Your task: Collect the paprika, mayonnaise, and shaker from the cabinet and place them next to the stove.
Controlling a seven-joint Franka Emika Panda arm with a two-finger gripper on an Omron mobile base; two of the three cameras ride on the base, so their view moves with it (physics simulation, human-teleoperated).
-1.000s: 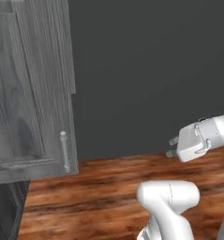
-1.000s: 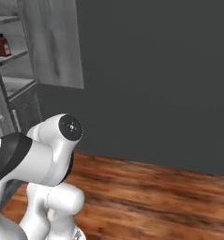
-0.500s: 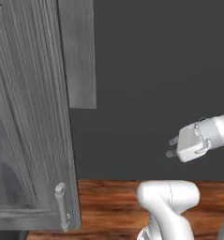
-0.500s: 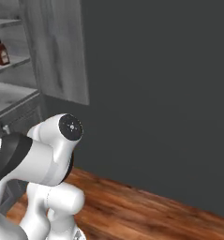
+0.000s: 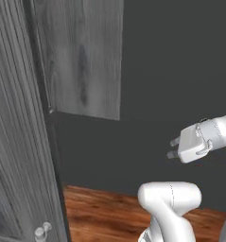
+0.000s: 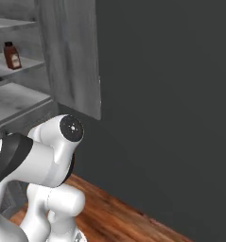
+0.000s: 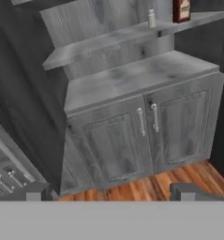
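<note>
The grey wood-grain cabinet (image 7: 132, 77) stands ahead in the hand view. Its open shelf (image 7: 108, 42) carries the tiny pale shaker (image 7: 152, 18) and, just right of it, the dark red paprika (image 7: 181, 10), cut off by the top edge. From the right base view the paprika (image 6: 11, 55) stands on a middle cabinet shelf (image 6: 20, 66) at far left. My gripper (image 5: 172, 147) hangs in the air at the right, well away from the cabinet, open with nothing between its fingertips (image 7: 36, 193). The mayonnaise and the stove are out of view.
A large cabinet door (image 5: 20, 142) with a metal handle (image 5: 41, 231) looms at the left. Below the shelves are two closed doors with vertical handles (image 7: 148, 119). Grey drawers (image 7: 3, 176) sit at lower left. A dark wall (image 6: 166, 118) and a wood floor (image 6: 119, 215) lie to the right.
Both base views have shifted and the cabinet has grown larger, so the base has driven toward it. The arm keeps the same pose and the gripper stays open.
</note>
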